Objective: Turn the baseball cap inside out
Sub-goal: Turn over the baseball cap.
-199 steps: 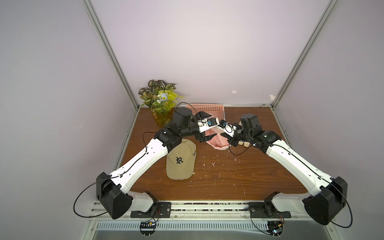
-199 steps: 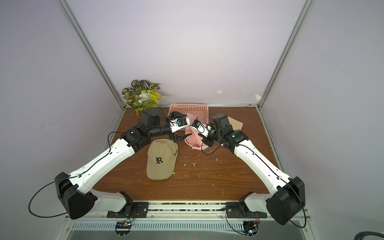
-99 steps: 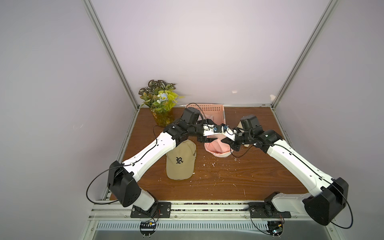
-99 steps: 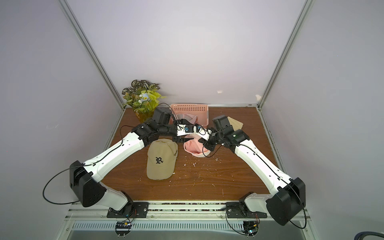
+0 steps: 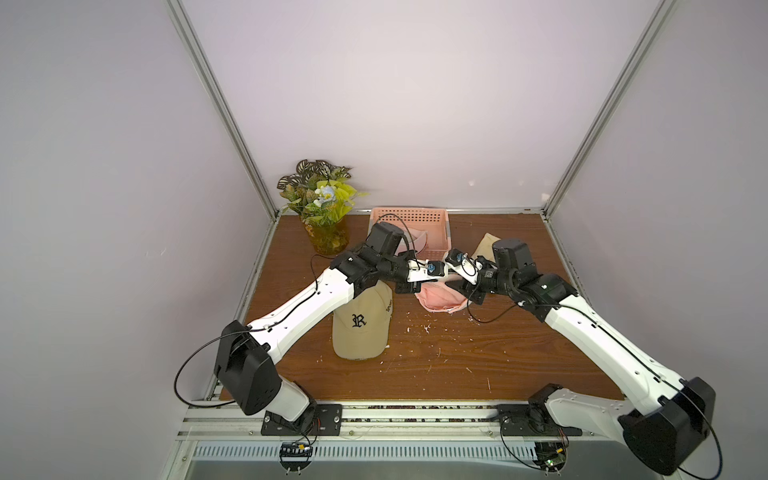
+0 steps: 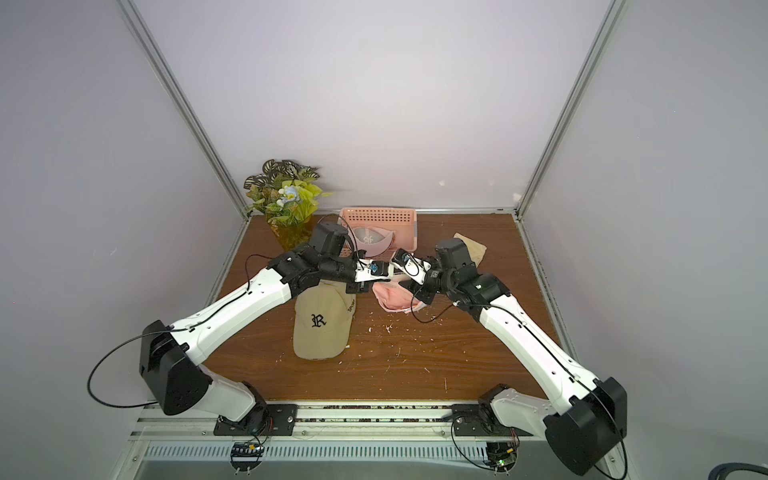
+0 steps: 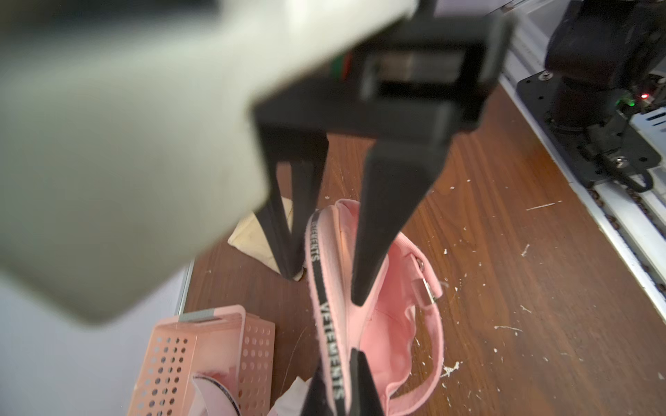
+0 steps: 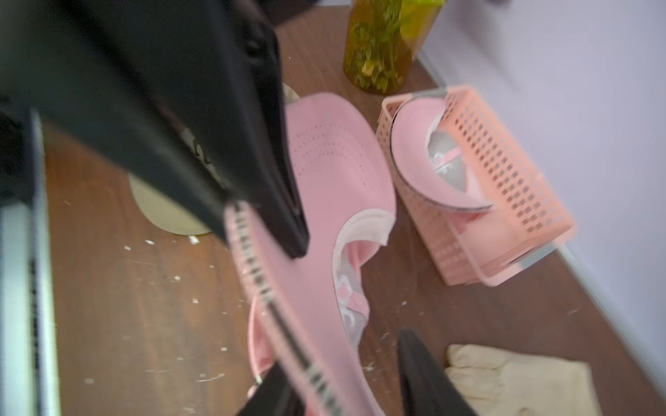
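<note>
The wooden table (image 5: 436, 365) under my two arms is the biggest thing here, flecked with white crumbs. On it I count one container for caps — a pink perforated basket (image 5: 432, 216) at the back wall, with one pink-brimmed cap (image 8: 425, 169) lying inside it, its pale lining showing. The only other vessel is the amber vase (image 5: 328, 241) in the back corner, holding a bunch of leaves and flowers.

Caps, then: three in all. A tan cap (image 5: 359, 328) with a black letter R lies flat near my left arm, untouched. The pink baseball cap (image 5: 440, 301) — the one I am working on — lies between my two grippers at the middle of the table, just in front of the basket, opening up, so its inside and the lettered brim edge show. The third is the one in the basket.

One cream cloth (image 8: 511, 378) lies behind my right wrist.

My left gripper (image 7: 338, 389) is pinched tight on the lettered edge of the pink cap's brim. My right gripper (image 8: 346, 374) stands partly spread, the brim running between its fingers; I cannot tell whether they touch it.
</note>
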